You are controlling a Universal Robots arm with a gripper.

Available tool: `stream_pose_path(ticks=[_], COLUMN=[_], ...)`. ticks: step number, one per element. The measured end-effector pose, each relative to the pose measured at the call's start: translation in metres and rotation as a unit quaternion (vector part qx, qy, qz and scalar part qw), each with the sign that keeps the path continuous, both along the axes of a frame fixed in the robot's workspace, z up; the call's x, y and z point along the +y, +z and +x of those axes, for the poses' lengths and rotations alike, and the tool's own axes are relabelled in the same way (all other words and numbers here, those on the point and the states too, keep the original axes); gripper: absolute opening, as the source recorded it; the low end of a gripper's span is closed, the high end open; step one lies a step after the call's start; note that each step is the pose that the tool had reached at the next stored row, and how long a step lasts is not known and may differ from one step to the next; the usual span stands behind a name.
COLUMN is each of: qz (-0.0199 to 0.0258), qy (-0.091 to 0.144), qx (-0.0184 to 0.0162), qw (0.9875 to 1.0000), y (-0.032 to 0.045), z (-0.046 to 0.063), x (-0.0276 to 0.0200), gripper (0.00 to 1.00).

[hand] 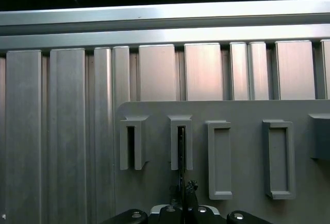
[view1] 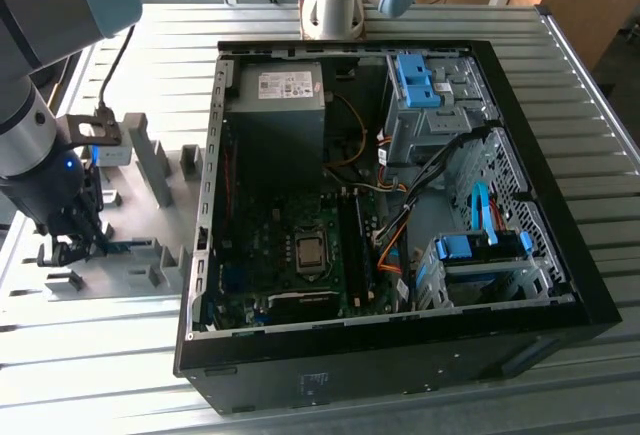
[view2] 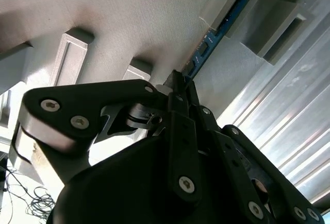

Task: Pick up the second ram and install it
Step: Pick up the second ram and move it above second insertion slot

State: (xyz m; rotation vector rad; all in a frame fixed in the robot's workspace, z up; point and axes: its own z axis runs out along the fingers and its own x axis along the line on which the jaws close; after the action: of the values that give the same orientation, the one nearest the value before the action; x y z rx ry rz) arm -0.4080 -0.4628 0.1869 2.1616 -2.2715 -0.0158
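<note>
Ram (view2: 217, 32) stands edge-up in a slot of the grey holder (view1: 135, 285) on the surface, low at the exterior view's left, outside the case (view1: 590, 295). Gripper (view1: 72, 245) fingers (view2: 180, 103) narrow, pinching its edge. Judged light, stiff, fragile: hold bare board edges, avoid chips & contacts.

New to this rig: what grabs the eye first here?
An open black desktop computer case lies on its side at centre, motherboard exposed, with light-blue drive brackets at the exterior view's right. At that view's left, the arm's black gripper has its fingers shut on a thin blue circuit-board ram stick in a grey slotted holder plate.
</note>
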Motion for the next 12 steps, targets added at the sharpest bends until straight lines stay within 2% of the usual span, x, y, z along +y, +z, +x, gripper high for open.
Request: stream_pose_path(ticks=[12], qz=[0.0001], qy=[0.0], qx=[-0.0002], qw=[1.0], y=[0.0001], z=[0.0], x=[0.0], gripper=[0.14])
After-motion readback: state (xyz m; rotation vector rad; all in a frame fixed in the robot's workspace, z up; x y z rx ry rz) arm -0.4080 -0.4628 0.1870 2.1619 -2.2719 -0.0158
